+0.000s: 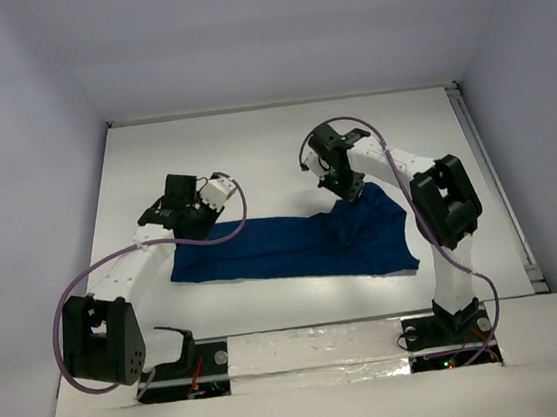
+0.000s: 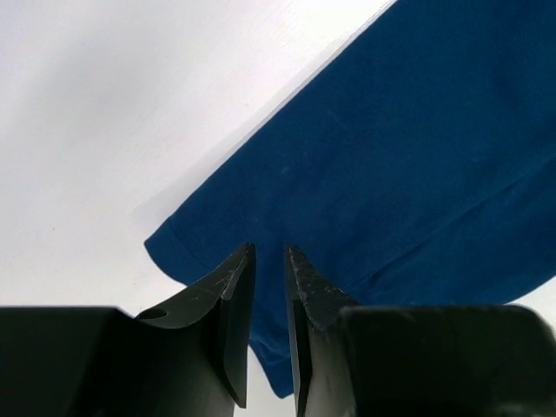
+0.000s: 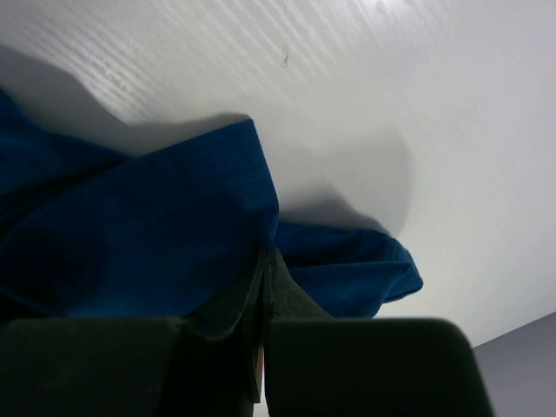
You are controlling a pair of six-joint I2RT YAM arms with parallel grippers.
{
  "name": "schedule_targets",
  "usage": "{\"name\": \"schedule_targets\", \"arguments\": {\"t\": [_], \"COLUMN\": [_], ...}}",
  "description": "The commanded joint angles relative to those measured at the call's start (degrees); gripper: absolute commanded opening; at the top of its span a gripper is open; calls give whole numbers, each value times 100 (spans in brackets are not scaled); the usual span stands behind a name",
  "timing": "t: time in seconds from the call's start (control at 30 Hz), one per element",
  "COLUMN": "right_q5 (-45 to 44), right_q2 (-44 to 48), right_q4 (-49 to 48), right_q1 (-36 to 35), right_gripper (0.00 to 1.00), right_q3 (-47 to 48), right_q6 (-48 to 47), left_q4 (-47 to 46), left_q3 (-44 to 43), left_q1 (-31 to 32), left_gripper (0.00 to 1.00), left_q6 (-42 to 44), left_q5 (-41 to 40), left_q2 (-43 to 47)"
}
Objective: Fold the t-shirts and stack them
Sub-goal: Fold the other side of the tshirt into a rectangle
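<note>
The dark navy t-shirt [image 1: 273, 249] lies spread across the middle of the white table; its print does not show. My right gripper [image 1: 349, 192] is shut on a fold of the shirt's far right part and holds it bunched up off the table. In the right wrist view the cloth [image 3: 130, 243] hangs from the closed tips of that gripper [image 3: 265, 256]. My left gripper [image 1: 191, 221] is over the shirt's far left edge. In the left wrist view this gripper [image 2: 269, 252] has its jaws a narrow gap apart, with nothing between them, above the shirt's corner [image 2: 391, 156].
The bare white table [image 1: 252, 151] extends behind the shirt to the back wall. A rail [image 1: 491, 174] runs along the table's right edge. The arm bases stand on a taped strip [image 1: 314, 345] at the near edge.
</note>
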State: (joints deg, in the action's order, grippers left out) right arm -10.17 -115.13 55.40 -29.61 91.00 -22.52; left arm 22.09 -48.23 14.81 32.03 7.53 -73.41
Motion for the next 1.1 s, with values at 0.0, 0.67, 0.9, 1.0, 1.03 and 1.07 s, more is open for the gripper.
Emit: {"name": "schedule_targets", "arguments": {"t": [0.0, 0.67, 0.9, 1.0, 1.03, 1.07], "right_q5": [-72, 806, 666, 709, 736, 762], "right_q2": [665, 2047, 2109, 2223, 2241, 2302], "right_q4": [-99, 103, 314, 419, 454, 472], "right_q1": [7, 7, 7, 7, 7, 7], "right_gripper": [0, 0, 0, 0, 0, 0], "right_q3": [-144, -2165, -2587, -2675, -2693, -2710], "right_q6": [73, -542, -797, -894, -912, -938], "left_q4": [-64, -11, 15, 24, 32, 33], "left_q3": [120, 103, 85, 59, 59, 50], "left_q1": [75, 286, 339, 399, 400, 400], "left_gripper": [18, 18, 18, 18, 18, 18], "left_q6": [-118, -285, -347, -364, -373, -373], "left_q5": [73, -41, -76, -103, -111, -129], "left_q2": [55, 160, 151, 134, 134, 116]}}
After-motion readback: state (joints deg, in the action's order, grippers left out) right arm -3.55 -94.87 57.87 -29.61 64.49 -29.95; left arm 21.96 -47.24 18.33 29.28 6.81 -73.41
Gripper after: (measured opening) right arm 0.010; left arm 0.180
